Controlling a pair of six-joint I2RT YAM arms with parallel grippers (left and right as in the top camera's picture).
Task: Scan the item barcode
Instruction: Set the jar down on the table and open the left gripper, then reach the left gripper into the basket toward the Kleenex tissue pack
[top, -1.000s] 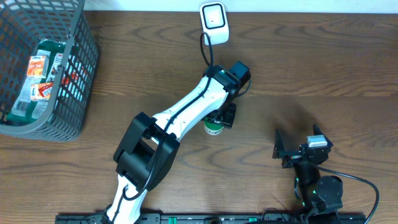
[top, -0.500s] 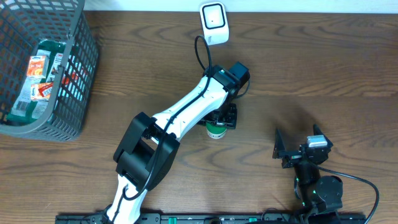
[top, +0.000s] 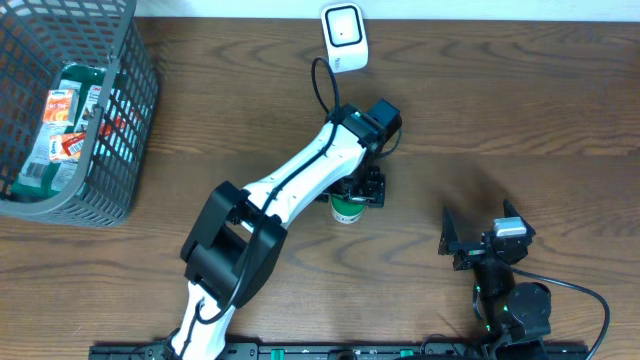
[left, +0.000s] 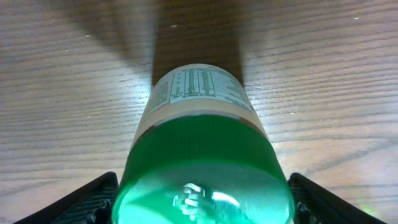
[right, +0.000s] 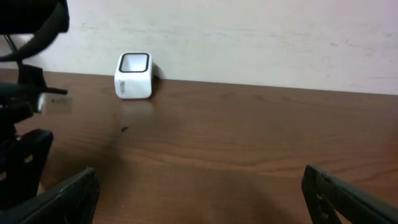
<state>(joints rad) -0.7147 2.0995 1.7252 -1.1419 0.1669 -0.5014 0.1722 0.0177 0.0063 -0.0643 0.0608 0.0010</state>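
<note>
**One bottle standing short of the scanner**

As I judge it, little of the task is visibly done. The bench (top: 540, 110) carries the bottle (top: 346, 210) upright. It is near the scanner (top: 344, 36) but apart from it, on the robot's side. The left wrist view shows fine print on the label but no barcode I can make out, and nothing shows that a read has happened. What is left is to find the barcode and turn it toward the scanner's window.

The left pincer (left: 204, 202) hangs over the green cap with its jaws apart. There is a finger on each side of the cap, seemingly just clear of it. The right pincer (right: 202, 205) stands wide with nothing in it, well apart from the bottle.

Counted from the largest down:
- one bench
- one grey basket (top: 125, 130) holding several packets, their number unclear
- two arms
- one scanner
- one bottle
</note>
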